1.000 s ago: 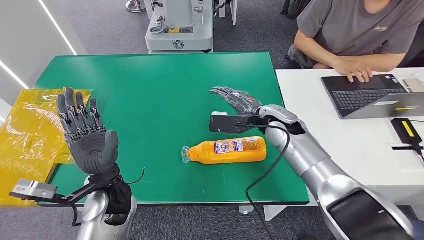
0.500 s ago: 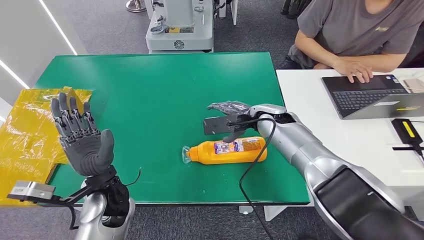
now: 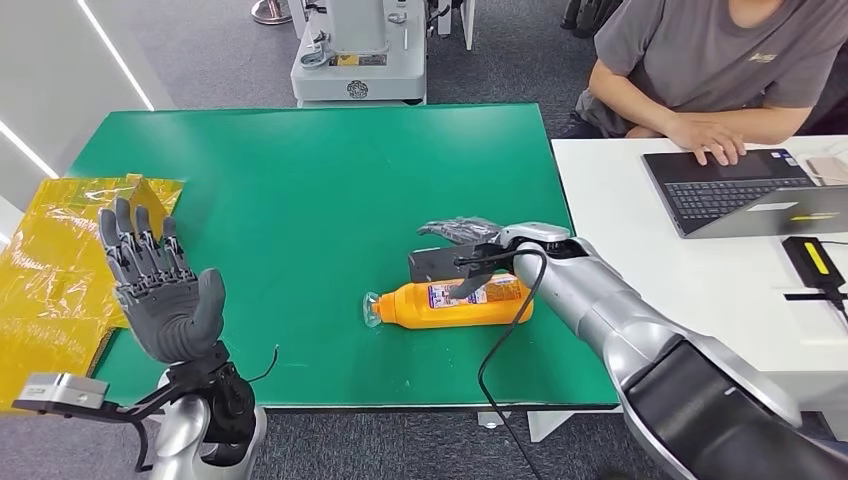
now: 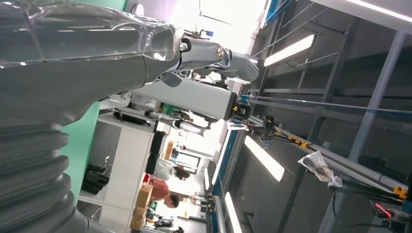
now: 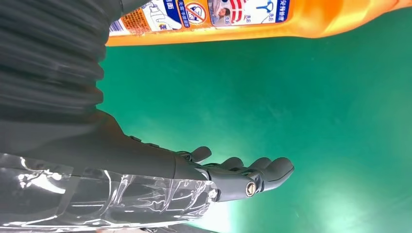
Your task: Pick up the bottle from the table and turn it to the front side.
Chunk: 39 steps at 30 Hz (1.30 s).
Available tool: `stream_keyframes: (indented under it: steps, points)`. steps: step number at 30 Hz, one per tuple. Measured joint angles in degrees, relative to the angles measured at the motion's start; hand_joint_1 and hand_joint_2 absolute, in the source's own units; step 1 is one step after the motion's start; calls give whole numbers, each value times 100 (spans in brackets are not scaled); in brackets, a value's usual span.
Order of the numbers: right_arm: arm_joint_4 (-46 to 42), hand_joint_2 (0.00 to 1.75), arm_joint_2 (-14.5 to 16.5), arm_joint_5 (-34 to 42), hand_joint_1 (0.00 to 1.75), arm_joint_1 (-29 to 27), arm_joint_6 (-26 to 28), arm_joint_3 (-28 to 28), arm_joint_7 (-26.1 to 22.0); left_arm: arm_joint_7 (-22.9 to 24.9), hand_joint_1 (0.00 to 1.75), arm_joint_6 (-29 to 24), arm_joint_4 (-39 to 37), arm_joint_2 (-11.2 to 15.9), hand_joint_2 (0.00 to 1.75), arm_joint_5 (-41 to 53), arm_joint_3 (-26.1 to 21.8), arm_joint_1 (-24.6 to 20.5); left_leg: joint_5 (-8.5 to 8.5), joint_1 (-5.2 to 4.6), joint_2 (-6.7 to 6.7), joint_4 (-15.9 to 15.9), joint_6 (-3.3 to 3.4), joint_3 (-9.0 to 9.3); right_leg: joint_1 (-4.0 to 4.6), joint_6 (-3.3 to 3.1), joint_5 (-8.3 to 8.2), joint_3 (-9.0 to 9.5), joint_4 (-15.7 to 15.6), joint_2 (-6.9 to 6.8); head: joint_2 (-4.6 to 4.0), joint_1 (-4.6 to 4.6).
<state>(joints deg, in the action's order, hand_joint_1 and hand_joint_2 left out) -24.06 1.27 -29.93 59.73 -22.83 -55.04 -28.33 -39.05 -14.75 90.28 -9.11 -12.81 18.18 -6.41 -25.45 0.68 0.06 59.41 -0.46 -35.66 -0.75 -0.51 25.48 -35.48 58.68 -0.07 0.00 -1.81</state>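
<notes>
bottle, orange plastic with a clear cap and a printed label point(image 3: 455, 302), lies on its side on the green table point(image 3: 300, 200), label showing. left hand point(image 3: 160, 290) is raised near the table's front-left corner, fingers apart, holding nothing. right hand point(image 3: 462, 232) hovers just beyond the bottle's middle, fingers spread, not touching. body looks rigid, smooth, likely slippery and apt to roll; best gripped around the labelled midsection. further off, a person types at a black laptop point(image 3: 745, 190).
</notes>
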Motion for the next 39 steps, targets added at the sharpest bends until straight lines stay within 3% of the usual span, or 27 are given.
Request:
stream_keyframes:
  steps: [8, 16, 22, 38, 39]
  points:
    - [69, 175, -1, -174, 0, -141, 467, -184, 534, 143, 0, 41, 211, -15, 175, 161, 0, 129, -1, 0, 7, 0, 0, 4, 0, 0, 0, 0, -1, 6, 0, 0]
    - [-32, 175, -135, -158, 0, -452, 812, -255, 650, 295, 0, 116, 403, -63, 175, 271, 0, 265, -9, 1, 12, -2, 0, 37, 1, 2, 4, 29, -7, 9, 0, -1]
    - [-58, 175, -286, -186, 0, -812, 919, -288, 769, 355, 0, 158, 437, -93, 175, 308, 1, 322, 3, -2, 3, 0, 3, 30, -1, 7, -7, 31, -6, 1, 0, 1]
    - [-85, 175, -354, -229, 0, -842, 875, -305, 828, 398, 0, 148, 438, -119, 175, 297, 69, 304, 2, -1, 9, 0, 2, 35, -1, 10, -6, 30, -7, 11, 0, 0]
    - [-86, 175, -354, -236, 43, -841, 871, -305, 837, 406, 0, 140, 438, -119, 175, 292, 78, 296, 2, -1, 9, 0, 2, 34, -1, 10, -6, 31, -7, 11, 0, 0]
